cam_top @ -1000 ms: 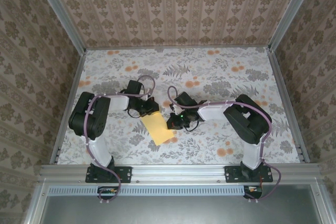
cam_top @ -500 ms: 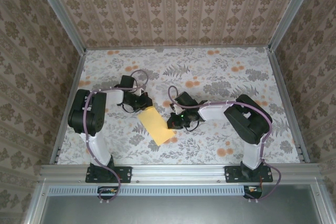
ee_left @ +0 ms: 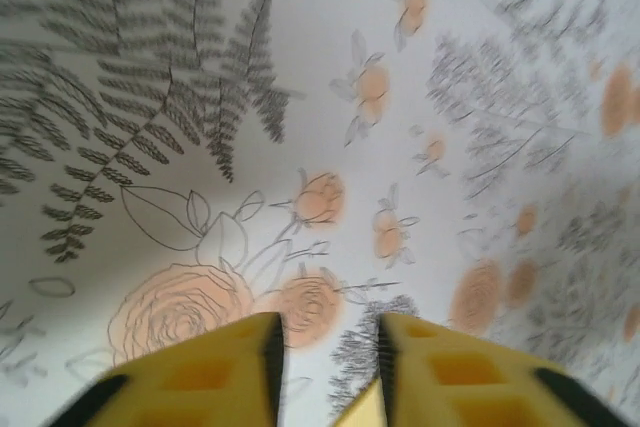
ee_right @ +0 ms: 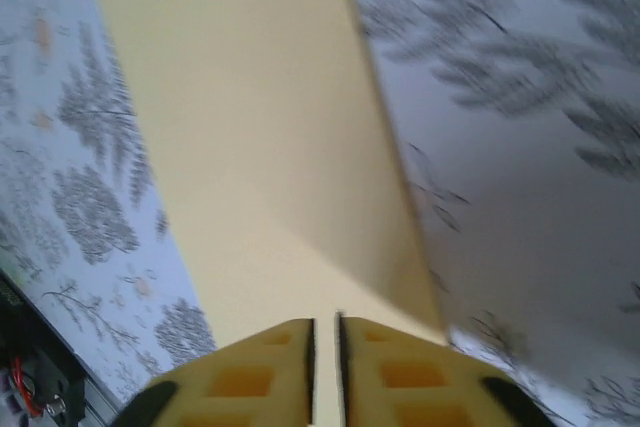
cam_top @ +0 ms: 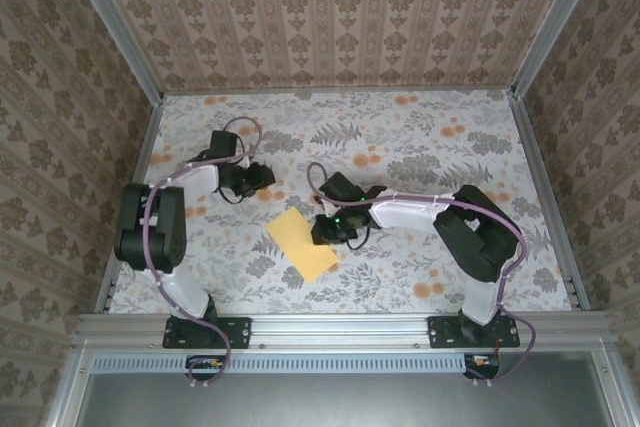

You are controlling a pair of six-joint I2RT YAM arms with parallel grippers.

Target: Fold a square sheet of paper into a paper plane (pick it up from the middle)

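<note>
The square sheet of paper (cam_top: 300,244) is a pale-yellow folded oblong lying flat on the floral table, slanted toward the near edge. My left gripper (cam_top: 266,178) hovers up-left of it, apart from it. In the left wrist view that gripper (ee_left: 328,332) stands open over the cloth, with a paper corner (ee_left: 366,409) just below the jaws. My right gripper (cam_top: 323,231) sits at the paper's right edge. In the right wrist view the right gripper (ee_right: 325,325) has its jaws a narrow slit apart, and the paper (ee_right: 260,147), with one crease, runs from them outward.
The flowered tablecloth (cam_top: 430,147) covers the whole table. Patterned walls (cam_top: 330,17) close the back and both sides, with metal rails (cam_top: 340,327) along the near edge. Both arm bases stand at that edge.
My left gripper opened, let go of the paper's upper corner and drew back up and left. The right jaws parted slightly. The paper settled flat, shifted a little right.
</note>
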